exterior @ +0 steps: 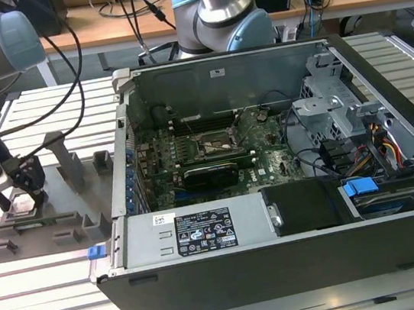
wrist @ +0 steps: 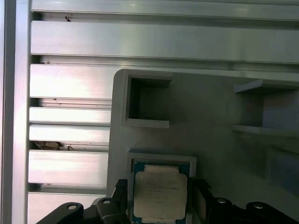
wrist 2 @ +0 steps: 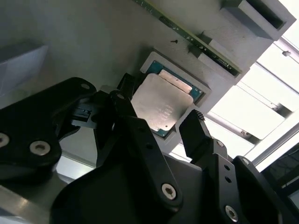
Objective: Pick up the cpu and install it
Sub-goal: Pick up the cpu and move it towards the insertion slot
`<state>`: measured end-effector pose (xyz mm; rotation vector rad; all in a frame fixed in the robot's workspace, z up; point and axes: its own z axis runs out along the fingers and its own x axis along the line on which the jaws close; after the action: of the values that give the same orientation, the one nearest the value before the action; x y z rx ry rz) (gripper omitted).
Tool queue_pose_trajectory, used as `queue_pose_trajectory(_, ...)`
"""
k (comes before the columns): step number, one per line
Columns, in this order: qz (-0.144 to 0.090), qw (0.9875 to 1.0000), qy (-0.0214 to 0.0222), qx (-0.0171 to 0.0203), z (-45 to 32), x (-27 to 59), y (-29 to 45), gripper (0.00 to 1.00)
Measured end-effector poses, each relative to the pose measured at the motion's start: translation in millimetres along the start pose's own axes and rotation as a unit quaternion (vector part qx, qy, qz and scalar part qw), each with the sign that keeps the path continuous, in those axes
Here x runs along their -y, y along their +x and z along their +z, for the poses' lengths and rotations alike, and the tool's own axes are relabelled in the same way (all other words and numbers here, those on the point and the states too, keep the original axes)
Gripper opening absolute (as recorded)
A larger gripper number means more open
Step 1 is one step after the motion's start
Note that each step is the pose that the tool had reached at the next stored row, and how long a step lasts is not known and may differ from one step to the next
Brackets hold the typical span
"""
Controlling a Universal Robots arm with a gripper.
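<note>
The cpu [wrist 2: 161,105], a small square chip with a silvery top plate and a green rim, lies flat in a shallow recess of the grey holder block [wrist 2: 93,42]. My gripper [wrist 2: 159,112] hangs low over it, open, with one black finger [wrist 2: 124,100] on each side of the chip and slight gaps between. The first wrist view shows the cpu [wrist: 160,193] in its recess between the fingers [wrist: 120,196] of the gripper [wrist: 160,198]. In the exterior view the gripper [exterior: 20,198] is at the far left over the cpu [exterior: 22,205]. The motherboard socket [exterior: 217,143] sits inside the open computer case.
The open computer case [exterior: 382,84] fills the middle and the exterior view's right, with cables, drive cages and a power supply [exterior: 202,233]. The grey holder block [exterior: 65,190] has upright posts and slots. All rests on a ribbed aluminium table [exterior: 50,300]. A second robot base [exterior: 222,14] stands behind the case.
</note>
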<state>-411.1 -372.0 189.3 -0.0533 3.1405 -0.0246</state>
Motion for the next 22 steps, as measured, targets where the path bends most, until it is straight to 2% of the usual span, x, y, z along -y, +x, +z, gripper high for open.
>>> queue_pose_trajectory(8, 0.0, 1.0, 0.0, 0.0, 1.0, 0.0, 0.0, 0.66)
queue_pose_trajectory(9, 0.0, 1.0, 0.0, 0.0, 1.1, 0.0, 0.0, 0.64)
queue_pose_trajectory(11, 0.0, 1.0, 0.0, 0.0, 1.1, 0.0, 0.0, 0.55)
queue_pose_trajectory(18, 0.0, 1.0, 0.0, 0.0, 1.2, 0.0, 0.0, 0.55)
queue_pose_trajectory(19, 0.0, 1.0, -0.0002, 0.0004, 0.0, -0.1, -0.1, 0.55)
queue_pose_trajectory(22, 0.0, 1.0, 0.0, 0.0001, -12.8, 0.2, 0.0, 0.55)
